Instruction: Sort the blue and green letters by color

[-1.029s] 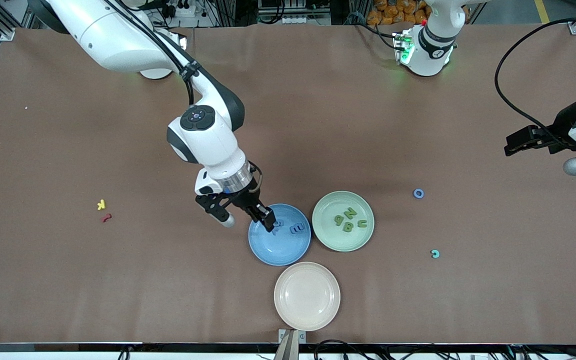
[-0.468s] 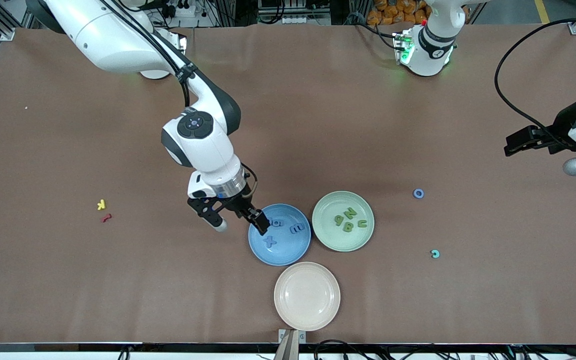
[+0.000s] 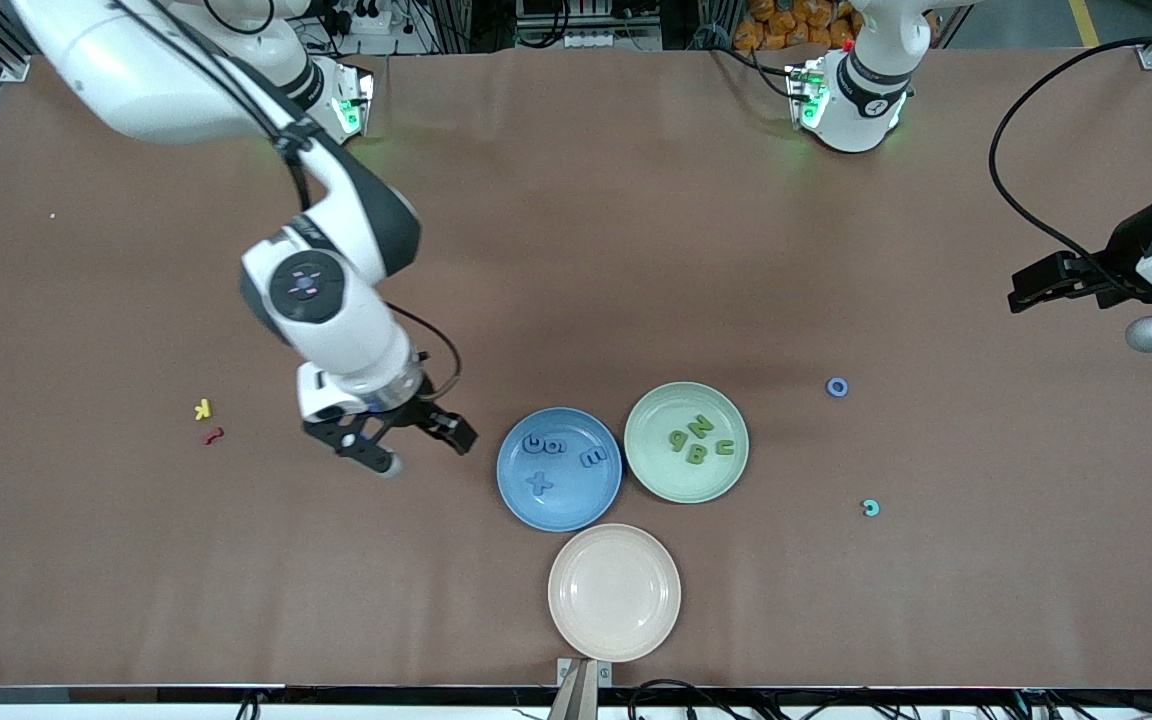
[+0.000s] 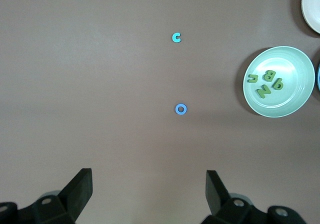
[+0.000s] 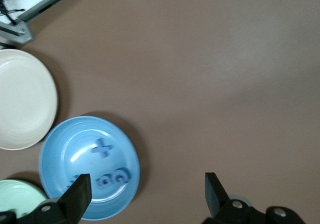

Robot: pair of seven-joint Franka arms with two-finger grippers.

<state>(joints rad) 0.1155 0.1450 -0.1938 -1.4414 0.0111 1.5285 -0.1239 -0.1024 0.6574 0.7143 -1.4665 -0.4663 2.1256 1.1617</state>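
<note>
Because each color had its own dish, the blue plate (image 3: 559,500) held my blue letters (image 3: 556,455) and the green plate (image 3: 686,487), touching it, held green ones (image 3: 698,440). My right gripper (image 3: 414,445) hung beside the blue plate, spread wide and empty. My left gripper (image 3: 1028,285) waited, spread too. One blue ring (image 3: 837,387) lay alone nearby.

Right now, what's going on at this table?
The right arm is sorting toy letters by color. The right gripper hangs open and empty beside the blue plate, which holds blue pieces. The green plate holds green letters. A blue ring and a teal C lie loose on the table. The left gripper waits, open.
</note>
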